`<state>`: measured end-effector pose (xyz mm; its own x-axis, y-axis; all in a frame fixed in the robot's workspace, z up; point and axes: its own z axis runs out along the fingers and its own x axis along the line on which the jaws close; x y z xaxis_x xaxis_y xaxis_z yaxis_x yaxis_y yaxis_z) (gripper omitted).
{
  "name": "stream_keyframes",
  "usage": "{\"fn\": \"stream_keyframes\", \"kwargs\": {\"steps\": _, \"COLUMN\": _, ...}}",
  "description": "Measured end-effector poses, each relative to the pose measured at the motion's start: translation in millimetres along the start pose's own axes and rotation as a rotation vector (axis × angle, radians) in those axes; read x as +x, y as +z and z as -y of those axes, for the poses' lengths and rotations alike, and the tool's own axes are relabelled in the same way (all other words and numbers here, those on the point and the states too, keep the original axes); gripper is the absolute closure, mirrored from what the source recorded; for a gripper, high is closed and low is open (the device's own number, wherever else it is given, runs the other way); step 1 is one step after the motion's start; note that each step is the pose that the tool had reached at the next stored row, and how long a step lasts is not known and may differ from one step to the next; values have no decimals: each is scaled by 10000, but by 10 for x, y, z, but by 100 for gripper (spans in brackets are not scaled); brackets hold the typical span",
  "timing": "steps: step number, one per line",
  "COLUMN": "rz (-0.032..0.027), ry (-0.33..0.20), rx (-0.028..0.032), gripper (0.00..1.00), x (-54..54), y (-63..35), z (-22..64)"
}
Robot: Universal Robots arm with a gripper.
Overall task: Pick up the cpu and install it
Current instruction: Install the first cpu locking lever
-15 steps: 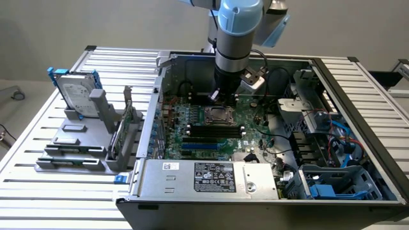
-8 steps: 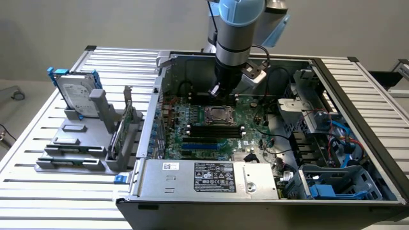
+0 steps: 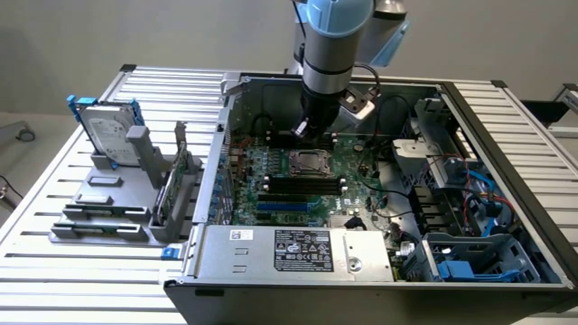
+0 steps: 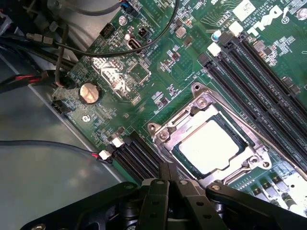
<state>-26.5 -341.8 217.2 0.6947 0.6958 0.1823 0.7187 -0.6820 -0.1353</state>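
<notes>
The cpu (image 4: 208, 146) is a flat square chip with a pale silvery top. It lies inside the metal socket frame (image 4: 165, 132) on the green motherboard (image 4: 139, 72). In the exterior view the cpu (image 3: 308, 162) sits mid-board inside the open computer case (image 3: 505, 135). My gripper (image 4: 169, 168) hangs just beside the socket's edge, its two black fingers pressed together with nothing between them. In the exterior view the gripper (image 3: 304, 131) hovers a little above and behind the socket.
Long black memory slots (image 4: 259, 67) flank the socket, and black cables (image 4: 72, 45) run nearby. A coin battery (image 4: 89, 93) sits on the board. Outside the case, a silver hard drive with blue rails (image 3: 108, 135) stands in a grey fixture (image 3: 108, 210). The power supply (image 3: 298, 252) fills the case front.
</notes>
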Motion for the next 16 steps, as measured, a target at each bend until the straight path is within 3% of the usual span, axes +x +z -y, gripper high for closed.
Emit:
{"fn": "stream_keyframes", "kwargs": {"steps": 7, "rz": 61, "ry": 33, "rx": 66, "gripper": 89, "x": -95, "y": -65, "z": 6}}
{"fn": "stream_keyframes", "kwargs": {"steps": 12, "rz": 75, "ry": 39, "rx": 80, "gripper": 89, "x": -165, "y": -133, "z": 3}}
{"fn": "stream_keyframes", "kwargs": {"steps": 14, "rz": 75, "ry": 39, "rx": 80, "gripper": 89, "x": -284, "y": -159, "z": 10}}
{"fn": "stream_keyframes", "kwargs": {"steps": 16, "rz": 102, "ry": 40, "rx": 68, "gripper": 89, "x": -302, "y": -161, "z": 15}}
